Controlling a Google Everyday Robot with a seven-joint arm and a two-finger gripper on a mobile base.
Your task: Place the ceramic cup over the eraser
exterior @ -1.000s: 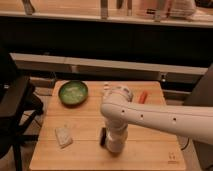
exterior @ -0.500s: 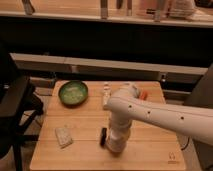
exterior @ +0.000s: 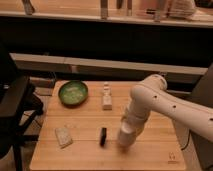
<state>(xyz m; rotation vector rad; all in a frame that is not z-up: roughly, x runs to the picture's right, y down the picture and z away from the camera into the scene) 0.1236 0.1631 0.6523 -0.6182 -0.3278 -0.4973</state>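
Shifting rightward since the earlier frames, the arm is leaving the eraser (exterior: pixel 103 136) fully uncovered. A pale speckled block (exterior: pixel 63 136) and a green bowl (exterior: pixel 73 93) are sitting on the table's (exterior: pixel 150 152) left. The eraser is lying mid-table, just left of the gripper (exterior: pixel 126 132), which is hanging low with the ceramic cup (exterior: pixel 124 140) seemingly at its tip; its grip cannot be told.

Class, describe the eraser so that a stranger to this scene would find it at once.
Start at the wooden table and go to its near half, midway along. The eraser lies there, between the pale block and the white arm's claw. It is the only small, black, narrow block.
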